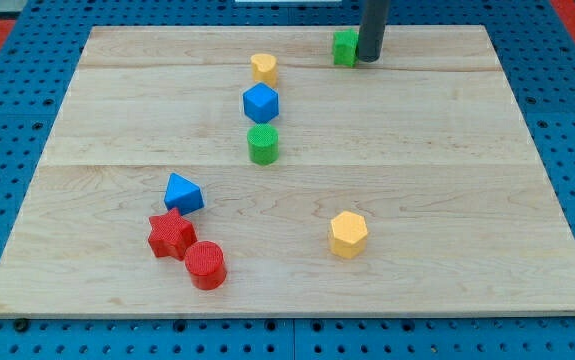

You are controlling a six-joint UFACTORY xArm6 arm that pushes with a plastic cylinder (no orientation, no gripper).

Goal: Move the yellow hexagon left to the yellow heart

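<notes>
- The desk [437,130] is a pale wooden board of joined planks, lying on a blue pegboard that shows round all its edges; a strip of red shows at the view's top corners.
- Toward the view's bottom left sits a tight group: a blue triangular block [183,193], a red star [171,234] just below it, and a red cylinder [206,265] touching the star's lower right.
- Near the middle, a column runs from the view's top down: the yellow heart [263,67], a blue cube [261,102] just beneath it, then a green cylinder [263,144].
- The yellow hexagon [348,234] stands alone, right of centre and low on the board, well apart from the heart and from every other block, with bare wood on all sides.
- A green star-shaped block [344,47] sits by the board's top edge.
- My tip [369,58] is just beside that green block on its right, far from the yellow hexagon; the dark rod rises straight up out of the view.
- There is no claw on this arm, so nothing is held.
</notes>
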